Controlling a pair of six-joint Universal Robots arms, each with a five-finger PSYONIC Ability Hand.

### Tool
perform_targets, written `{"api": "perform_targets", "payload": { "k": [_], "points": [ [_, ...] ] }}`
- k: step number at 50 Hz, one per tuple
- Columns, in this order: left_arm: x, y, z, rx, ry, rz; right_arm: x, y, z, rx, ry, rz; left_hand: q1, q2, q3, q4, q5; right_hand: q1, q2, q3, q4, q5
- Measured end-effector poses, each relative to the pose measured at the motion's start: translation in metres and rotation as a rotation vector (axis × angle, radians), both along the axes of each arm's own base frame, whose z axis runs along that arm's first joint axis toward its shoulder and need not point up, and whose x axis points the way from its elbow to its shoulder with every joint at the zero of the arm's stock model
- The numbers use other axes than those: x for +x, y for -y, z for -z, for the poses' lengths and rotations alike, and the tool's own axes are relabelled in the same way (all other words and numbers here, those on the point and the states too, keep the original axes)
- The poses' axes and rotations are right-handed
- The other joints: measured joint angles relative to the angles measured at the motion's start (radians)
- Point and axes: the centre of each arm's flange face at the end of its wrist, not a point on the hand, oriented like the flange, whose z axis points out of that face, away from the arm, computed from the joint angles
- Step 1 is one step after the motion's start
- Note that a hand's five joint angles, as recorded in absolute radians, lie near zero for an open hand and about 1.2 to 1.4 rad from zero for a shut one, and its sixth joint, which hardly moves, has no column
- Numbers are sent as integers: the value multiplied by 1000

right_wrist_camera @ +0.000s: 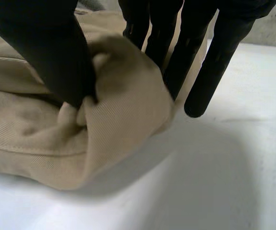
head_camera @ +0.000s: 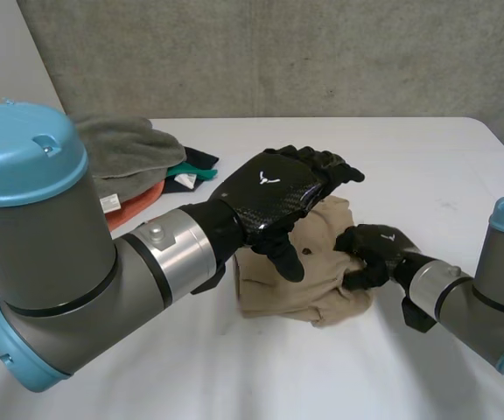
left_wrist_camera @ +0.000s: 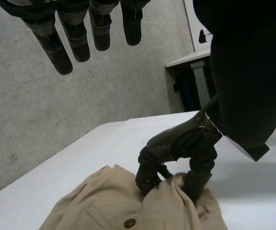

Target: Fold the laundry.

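Observation:
A crumpled tan garment point(head_camera: 291, 284) with a dark button lies in the middle of the white table point(head_camera: 427, 166). My right hand point(head_camera: 370, 251) is at the garment's right edge, thumb and fingers pinching a bunched fold of the tan garment point(right_wrist_camera: 123, 96) between them. That same right hand point(left_wrist_camera: 176, 153) stands on the cloth point(left_wrist_camera: 104, 201) in the left wrist view. My left hand point(head_camera: 278, 197) hovers above the garment, fingers point(left_wrist_camera: 75, 38) straight and holding nothing.
A pile of other laundry sits at the table's back left: a grey towel point(head_camera: 125, 149), an orange piece point(head_camera: 134, 208) and a dark green and black piece point(head_camera: 191, 171). A grey concrete wall point(head_camera: 322, 52) runs behind the table.

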Motion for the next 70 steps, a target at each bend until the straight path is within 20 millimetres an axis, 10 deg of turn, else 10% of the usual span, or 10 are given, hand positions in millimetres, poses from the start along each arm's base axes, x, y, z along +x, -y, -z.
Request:
{"api": "perform_targets", "payload": {
  "k": [11, 23, 34, 52, 57, 70],
  "points": [
    [-2, 4, -8, -33, -31, -4, -14, 68, -22, -101, 77, 188, 0, 0, 0, 0, 0, 71, 9, 13, 29, 31],
    [-7, 8, -28, -86, -78, -3, -89, 191, -45, -306, 147, 558, 0, 0, 0, 0, 0, 82, 9, 13, 31, 58],
    [-9, 9, -33, -85, -98, -9, -157, 254, -33, -365, 205, 817, 0, 0, 0, 0, 0, 82, 21, 33, 31, 58],
    [-10, 7, -29, -73, -89, -3, -210, 271, -14, -317, 192, 818, 0, 0, 0, 0, 0, 79, 15, 28, 23, 57],
    [-11, 6, -28, -72, -89, -1, -212, 268, -19, -339, 103, 818, 0, 0, 0, 0, 0, -655, -782, -750, -758, -700],
    [-9, 6, -35, -88, -101, -6, -211, 242, -111, -642, -286, 946, 0, 0, 0, 0, 0, -729, -903, -887, -954, -847]
  ]
}}
